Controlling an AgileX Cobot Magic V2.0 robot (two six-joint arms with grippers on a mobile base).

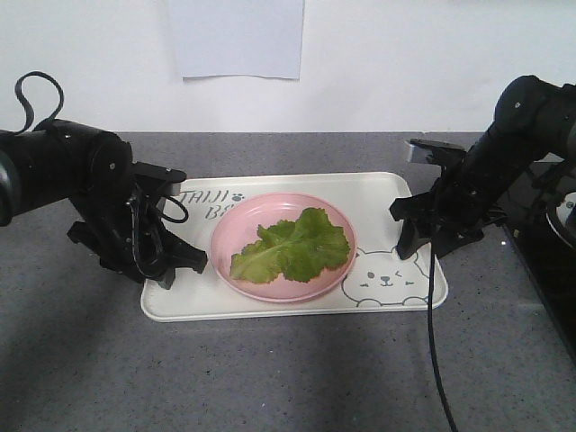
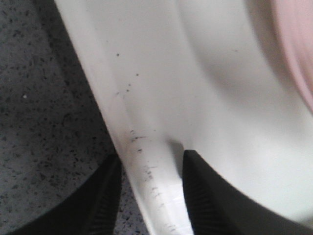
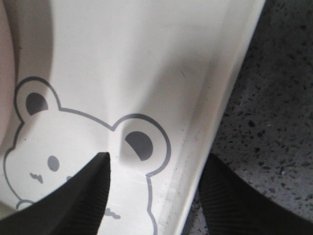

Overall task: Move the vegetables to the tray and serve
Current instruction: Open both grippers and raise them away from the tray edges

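Note:
The vegetables [image 1: 292, 245], crinkled green lettuce leaves, lie on a round pink plate [image 1: 243, 220]. That plate stands on the cream tray [image 1: 378, 189] with its bear drawing [image 1: 389, 279]. My left gripper [image 1: 180, 265] is low at the tray's left rim. In the left wrist view its fingers [image 2: 205, 196] sit astride the rim [image 2: 146, 147] with a narrow gap, open [image 2: 150, 166]. My right gripper [image 1: 418, 243] is at the tray's right rim. The right wrist view shows it open [image 3: 155, 169], one finger over the bear's ear [image 3: 139, 144], the other over the counter.
The tray rests on a grey speckled counter [image 1: 270, 378]. A black appliance [image 1: 549, 252] stands at the right edge, close to the right arm. A black cable [image 1: 436, 342] hangs from that arm across the counter. A white sheet [image 1: 236, 36] hangs on the back wall.

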